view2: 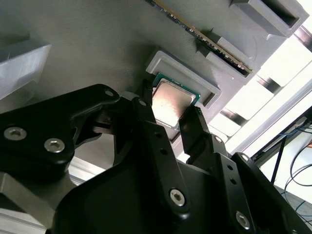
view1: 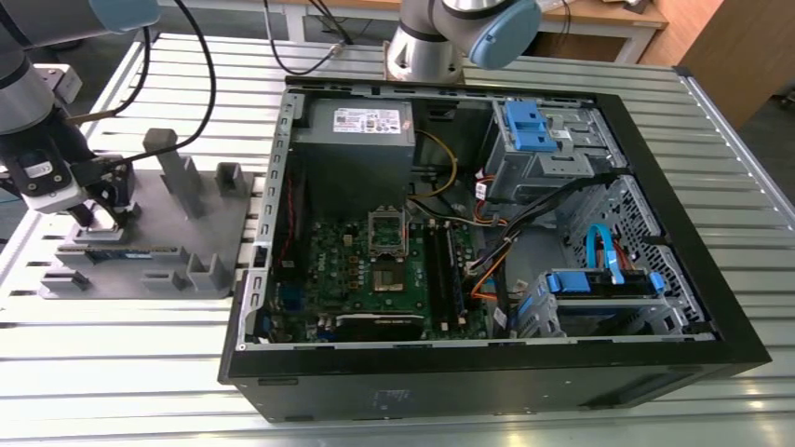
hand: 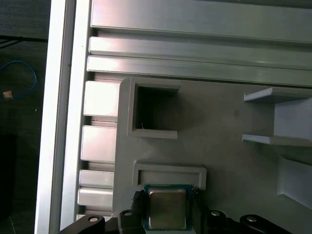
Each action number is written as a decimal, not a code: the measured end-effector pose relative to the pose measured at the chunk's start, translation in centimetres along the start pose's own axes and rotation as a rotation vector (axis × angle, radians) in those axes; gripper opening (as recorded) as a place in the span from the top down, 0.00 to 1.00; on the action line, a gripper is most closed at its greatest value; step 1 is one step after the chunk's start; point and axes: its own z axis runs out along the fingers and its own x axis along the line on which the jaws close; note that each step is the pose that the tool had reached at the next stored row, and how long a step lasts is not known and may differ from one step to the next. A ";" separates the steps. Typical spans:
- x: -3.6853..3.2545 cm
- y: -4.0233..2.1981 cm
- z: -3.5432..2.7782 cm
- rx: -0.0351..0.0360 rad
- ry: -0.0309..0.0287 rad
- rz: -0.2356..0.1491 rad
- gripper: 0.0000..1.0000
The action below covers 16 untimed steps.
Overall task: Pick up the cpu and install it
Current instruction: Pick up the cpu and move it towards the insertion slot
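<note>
The cpu (view2: 170, 102) (hand: 167, 208), a small square chip with a silvery top and a green rim, lies at the raised pocket frame (hand: 168, 171) of the grey holder tray (view1: 155, 219). In both wrist views my gripper (view2: 168, 106) (hand: 166, 196) has one black finger (view2: 146, 105) against each side of the chip, shut on it. In the exterior view the gripper (view1: 100, 222) stands low over the tray at the exterior view's left. The open cpu socket (view1: 389, 233) sits on the green motherboard inside the computer case (view1: 497, 233).
A green memory stick (view1: 118, 251) (view2: 204, 31) lies in a slot of the tray near the gripper. Grey upright blocks (view1: 181, 177) rise from the tray. Cables, blue drive brackets (view1: 534, 126) and a power-supply box (view1: 360, 126) crowd the case. A second arm's base (view1: 435, 42) stands behind it.
</note>
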 end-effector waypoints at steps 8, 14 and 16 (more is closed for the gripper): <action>0.00 0.00 -0.16 0.0002 0.0004 0.000 0.53; -0.01 0.00 -0.75 0.0000 0.0000 0.000 0.53; -0.01 0.01 -1.01 -0.0001 -0.0001 0.000 0.53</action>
